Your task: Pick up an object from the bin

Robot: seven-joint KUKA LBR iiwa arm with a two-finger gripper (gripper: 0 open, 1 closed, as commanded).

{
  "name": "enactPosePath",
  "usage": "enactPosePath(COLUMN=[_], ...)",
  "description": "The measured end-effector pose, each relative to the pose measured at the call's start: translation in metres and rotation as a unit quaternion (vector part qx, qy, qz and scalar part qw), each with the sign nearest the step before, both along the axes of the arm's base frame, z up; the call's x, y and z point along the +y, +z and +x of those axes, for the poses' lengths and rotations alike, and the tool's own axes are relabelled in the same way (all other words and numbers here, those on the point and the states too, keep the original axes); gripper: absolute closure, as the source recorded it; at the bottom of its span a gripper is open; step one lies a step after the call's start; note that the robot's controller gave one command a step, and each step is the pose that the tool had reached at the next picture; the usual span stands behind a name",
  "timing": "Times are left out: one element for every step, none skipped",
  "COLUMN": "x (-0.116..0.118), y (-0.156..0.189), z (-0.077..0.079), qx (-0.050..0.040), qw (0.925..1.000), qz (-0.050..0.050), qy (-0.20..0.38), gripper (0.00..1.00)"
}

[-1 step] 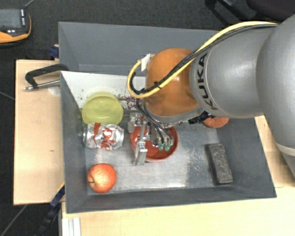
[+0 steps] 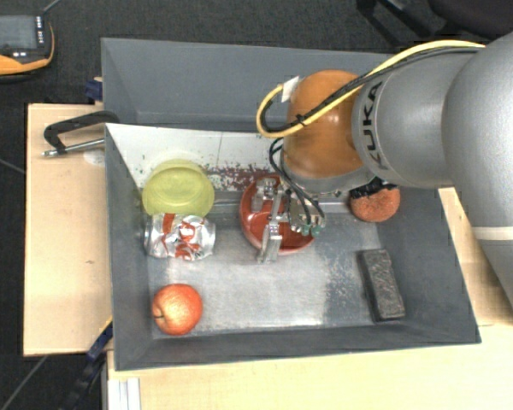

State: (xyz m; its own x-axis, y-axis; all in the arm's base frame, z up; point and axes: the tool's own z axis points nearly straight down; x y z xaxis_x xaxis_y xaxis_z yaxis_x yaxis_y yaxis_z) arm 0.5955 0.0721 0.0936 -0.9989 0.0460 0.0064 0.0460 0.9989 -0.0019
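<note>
The red bowl point(image 2: 255, 216) sat mid-bin point(image 2: 291, 344) toward the back wall, with the end effector point(image 2: 274, 229) low over its middle; how wide it stood I could not tell. To my eye it wanted to catch the bowl's rim, not its hollow, and lift straight, clear of the crushed can point(image 2: 179, 236) nearby.

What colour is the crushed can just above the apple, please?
The can is silver with red markings; it shows well in the camera view, at the bin's left.
</note>
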Motion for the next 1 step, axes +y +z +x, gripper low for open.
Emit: enactPosePath(x=[-0.0618], y=[-0.0206], z=[-0.0075], qx=[-0.0004], qw=[0.9990], qz=[0.000], qy=[-0.044], gripper=[0.00])
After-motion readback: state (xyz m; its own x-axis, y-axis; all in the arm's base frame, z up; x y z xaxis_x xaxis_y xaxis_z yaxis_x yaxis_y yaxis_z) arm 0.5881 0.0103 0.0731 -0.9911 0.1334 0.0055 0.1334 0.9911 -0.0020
